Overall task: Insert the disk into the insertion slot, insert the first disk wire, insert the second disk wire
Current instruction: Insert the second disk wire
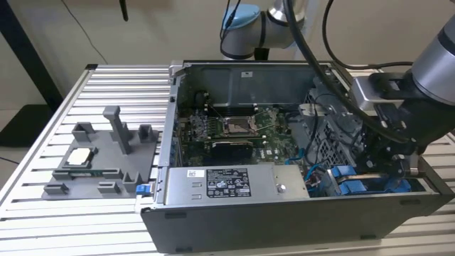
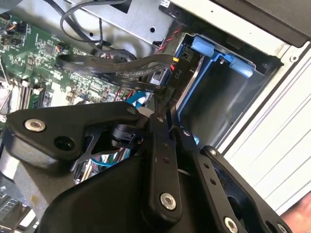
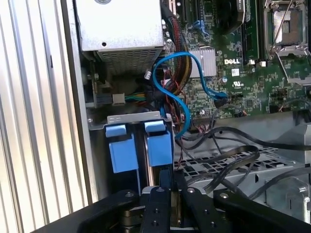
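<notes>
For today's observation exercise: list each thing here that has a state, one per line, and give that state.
Case: side panel off, lying on its side.
Slot: open, blue tabs at its mouth.
Blue cable: one end plugged into the board.
CPU socket: empty, no cooler.
Gripper: down inside the case by the slot.
</notes>
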Robot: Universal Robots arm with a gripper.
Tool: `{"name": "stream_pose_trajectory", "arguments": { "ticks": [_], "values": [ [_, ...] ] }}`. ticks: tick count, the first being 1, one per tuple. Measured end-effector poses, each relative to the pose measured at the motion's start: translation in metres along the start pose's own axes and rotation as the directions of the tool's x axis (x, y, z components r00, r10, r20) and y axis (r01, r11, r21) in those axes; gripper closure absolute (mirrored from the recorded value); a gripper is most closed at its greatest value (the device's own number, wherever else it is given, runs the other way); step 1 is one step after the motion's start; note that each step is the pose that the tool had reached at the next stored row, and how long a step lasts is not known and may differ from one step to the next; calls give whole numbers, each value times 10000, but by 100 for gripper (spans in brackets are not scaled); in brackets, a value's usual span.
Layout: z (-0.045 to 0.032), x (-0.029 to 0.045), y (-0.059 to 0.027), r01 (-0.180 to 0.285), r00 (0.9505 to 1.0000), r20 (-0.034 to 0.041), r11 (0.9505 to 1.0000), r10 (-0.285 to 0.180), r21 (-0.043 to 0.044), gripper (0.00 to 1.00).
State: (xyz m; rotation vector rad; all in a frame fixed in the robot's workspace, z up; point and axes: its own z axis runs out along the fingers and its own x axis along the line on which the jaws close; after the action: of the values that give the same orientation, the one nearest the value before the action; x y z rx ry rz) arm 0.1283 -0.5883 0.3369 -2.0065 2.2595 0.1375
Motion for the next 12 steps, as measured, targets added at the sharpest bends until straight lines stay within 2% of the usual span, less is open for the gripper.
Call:
{"name": "stream_pose_trajectory", "arguments": {
  "ticks": [2, 4, 5, 12],
  "values": [
    [27, 4, 1, -25, 10000, -54, 10000, 25, 10, 84],
    [36, 5, 1, -27, 10000, -54, 10000, 27, 12, 83],
    [29, 3, 1, -27, 10000, -49, 10000, 27, 11, 76],
    [-277, -42, -1, -28, 10000, -49, 10000, 28, 10, 76]
  ]
}}
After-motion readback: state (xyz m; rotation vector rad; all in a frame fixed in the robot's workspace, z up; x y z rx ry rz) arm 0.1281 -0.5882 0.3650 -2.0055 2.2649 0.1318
